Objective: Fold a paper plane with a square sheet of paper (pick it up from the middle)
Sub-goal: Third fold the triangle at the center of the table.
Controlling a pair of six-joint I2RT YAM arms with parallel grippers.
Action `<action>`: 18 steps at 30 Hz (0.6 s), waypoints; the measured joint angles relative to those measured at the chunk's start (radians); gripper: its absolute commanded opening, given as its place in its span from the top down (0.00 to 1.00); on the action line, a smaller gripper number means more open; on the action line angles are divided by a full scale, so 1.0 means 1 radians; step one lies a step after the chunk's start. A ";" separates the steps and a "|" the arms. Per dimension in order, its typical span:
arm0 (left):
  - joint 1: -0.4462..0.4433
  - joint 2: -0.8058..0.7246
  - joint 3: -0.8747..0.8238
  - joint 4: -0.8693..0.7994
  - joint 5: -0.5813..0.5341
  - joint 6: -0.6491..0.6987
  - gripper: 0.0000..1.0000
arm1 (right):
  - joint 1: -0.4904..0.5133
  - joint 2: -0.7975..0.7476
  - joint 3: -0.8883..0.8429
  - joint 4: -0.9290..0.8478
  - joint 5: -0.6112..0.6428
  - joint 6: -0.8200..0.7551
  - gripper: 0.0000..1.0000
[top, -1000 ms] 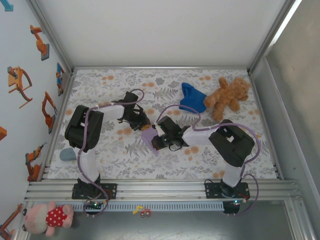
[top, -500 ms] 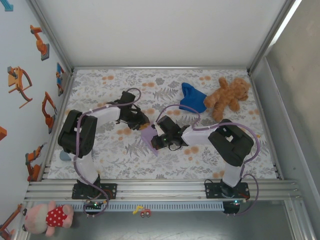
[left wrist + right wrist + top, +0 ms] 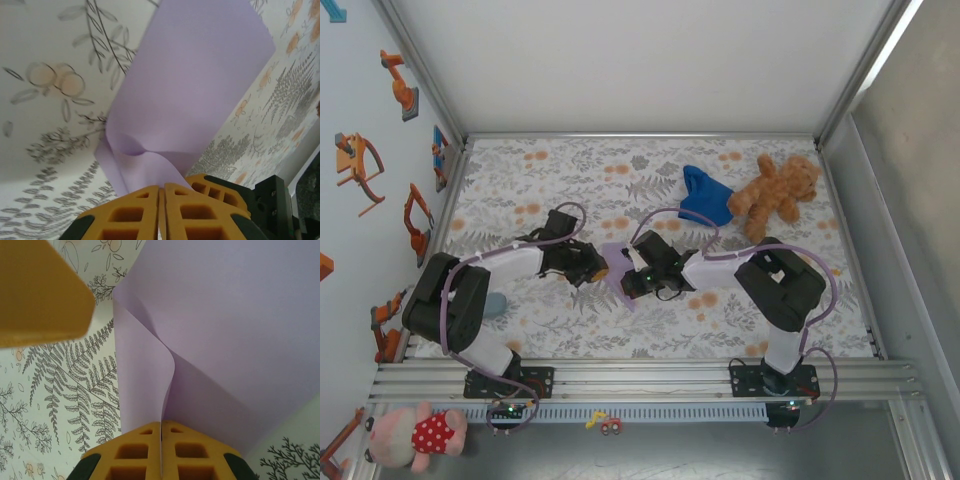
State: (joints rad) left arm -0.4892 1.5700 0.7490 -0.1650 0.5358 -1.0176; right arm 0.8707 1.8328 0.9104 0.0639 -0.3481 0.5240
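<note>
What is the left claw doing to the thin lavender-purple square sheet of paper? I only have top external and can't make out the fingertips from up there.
Observer: In the left wrist view, the left claw is nearly shut and empty above one edge of the thin lavender-purple square sheet of paper, and the sheet buckles into a curl just ahead of it.
Operator: And the right claw?
Observer: In the right wrist view, the right claw is shut on the sheet, and a raised ridge of paper curves away from where it pinches.
</note>
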 measured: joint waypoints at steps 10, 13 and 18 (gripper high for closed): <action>-0.060 0.066 0.002 0.061 0.006 -0.045 0.93 | 0.000 0.004 0.003 0.000 0.000 0.000 1.00; -0.061 0.071 0.002 0.060 0.003 -0.047 0.93 | 0.000 0.004 0.003 0.000 0.000 0.000 1.00; -0.062 0.071 0.002 0.042 -0.020 -0.046 0.93 | 0.000 0.004 0.004 0.000 0.000 0.000 1.00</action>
State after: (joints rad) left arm -0.5514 1.6409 0.7513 -0.1234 0.5159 -1.0637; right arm 0.8707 1.8370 0.9146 0.0635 -0.3477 0.5236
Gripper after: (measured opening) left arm 0.075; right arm 0.049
